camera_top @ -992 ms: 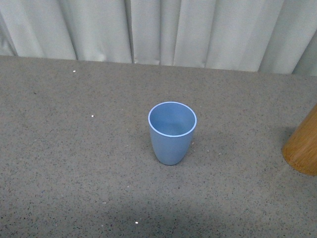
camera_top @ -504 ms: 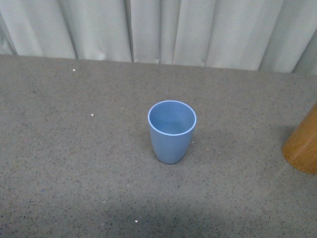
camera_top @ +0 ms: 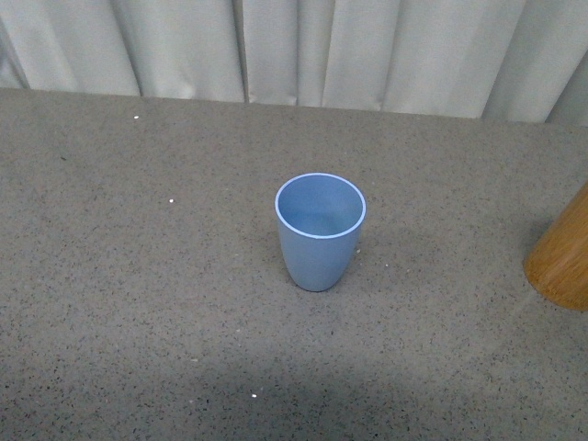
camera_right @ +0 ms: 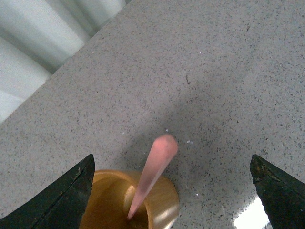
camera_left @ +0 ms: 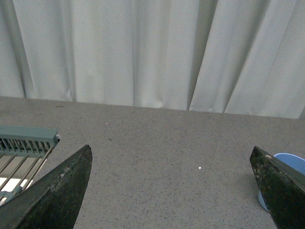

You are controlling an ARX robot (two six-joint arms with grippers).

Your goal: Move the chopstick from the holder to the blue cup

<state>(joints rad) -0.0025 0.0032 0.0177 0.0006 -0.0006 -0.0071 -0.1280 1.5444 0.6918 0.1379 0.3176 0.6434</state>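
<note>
The blue cup (camera_top: pixel 320 230) stands upright and empty in the middle of the grey table; its edge also peeks out behind one finger in the left wrist view (camera_left: pixel 289 163). At the right edge of the front view only a slice of the tan holder (camera_top: pixel 562 259) shows. Seen from above in the right wrist view, the holder (camera_right: pixel 162 202) has one salmon-red chopstick (camera_right: pixel 152 174) leaning out of it. My right gripper (camera_right: pixel 171 164) hangs open above the holder, the chopstick's top between its wide-spread fingers without touching them. My left gripper (camera_left: pixel 171 157) is open over bare table.
Pale curtains (camera_top: pixel 294 46) close off the far side of the table. A grey-green wire rack (camera_left: pixel 24 148) shows near the left gripper in the left wrist view. A bright patch (camera_right: pixel 250 217) lies on the table near the holder.
The front view has shifted slightly: the cup and the table's far edge sit a little higher in the picture than a second ago. Nothing on the table has moved.
</note>
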